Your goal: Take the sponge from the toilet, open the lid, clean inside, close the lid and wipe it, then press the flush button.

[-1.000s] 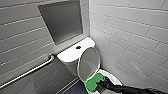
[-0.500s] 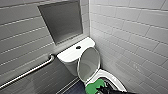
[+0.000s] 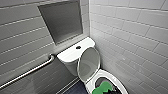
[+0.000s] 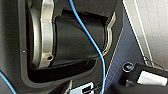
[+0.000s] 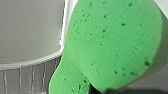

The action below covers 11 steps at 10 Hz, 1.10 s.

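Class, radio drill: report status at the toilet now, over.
Right tool grips small bright green soft sponge at white glossy ceramic toilet bowl. Oval white lid raised. Nothing seen blocking bowl.

the head camera sits high and looks forward and down into a tiled corner, the toilet (image 3: 75, 53) at middle range. the right wrist camera is pressed close to the sponge (image 5: 112, 47), with white toilet (image 5: 30, 30) behind; both views share that sponge (image 3: 103, 88). the left wrist camera faces the robot's own dark body and blue cable (image 4: 87, 37), with floor (image 4: 117, 62) beside.
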Tool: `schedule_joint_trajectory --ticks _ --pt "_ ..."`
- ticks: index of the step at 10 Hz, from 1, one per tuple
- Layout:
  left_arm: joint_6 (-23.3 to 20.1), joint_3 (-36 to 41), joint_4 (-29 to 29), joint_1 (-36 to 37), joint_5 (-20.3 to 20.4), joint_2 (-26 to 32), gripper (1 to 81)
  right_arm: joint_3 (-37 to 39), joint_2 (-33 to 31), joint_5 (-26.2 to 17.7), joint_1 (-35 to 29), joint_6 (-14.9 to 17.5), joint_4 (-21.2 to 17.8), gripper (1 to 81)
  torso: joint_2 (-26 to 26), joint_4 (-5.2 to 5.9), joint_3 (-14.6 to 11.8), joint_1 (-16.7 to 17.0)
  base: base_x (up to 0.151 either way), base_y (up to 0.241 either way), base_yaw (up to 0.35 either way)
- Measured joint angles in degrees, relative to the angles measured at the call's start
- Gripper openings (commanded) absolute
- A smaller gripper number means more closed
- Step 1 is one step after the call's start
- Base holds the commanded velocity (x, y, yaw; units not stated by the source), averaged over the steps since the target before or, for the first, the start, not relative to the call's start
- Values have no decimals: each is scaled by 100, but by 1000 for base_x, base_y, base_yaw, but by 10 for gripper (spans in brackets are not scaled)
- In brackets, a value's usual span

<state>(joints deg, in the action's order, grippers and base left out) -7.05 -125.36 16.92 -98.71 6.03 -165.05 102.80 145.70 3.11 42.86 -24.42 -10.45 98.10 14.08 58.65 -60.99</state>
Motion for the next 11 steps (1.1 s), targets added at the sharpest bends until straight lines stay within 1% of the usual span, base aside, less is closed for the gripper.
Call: schedule_joint_trajectory --ticks 3,6,11 --pt "0 0 2 0 -4 -4 811 -490 -562 59 330 11 1 10 0 0 0 0 0 0 0" --pt "0 -2 0 1 0 -4 811 -783 -992 322 683 15 4 10 0 0 0 0 0 0 0" --pt "-2 -2 2 1 -2 -6 811 -1419 -2039 566 970 17 1 10 0 0 0 0 0 0 0"
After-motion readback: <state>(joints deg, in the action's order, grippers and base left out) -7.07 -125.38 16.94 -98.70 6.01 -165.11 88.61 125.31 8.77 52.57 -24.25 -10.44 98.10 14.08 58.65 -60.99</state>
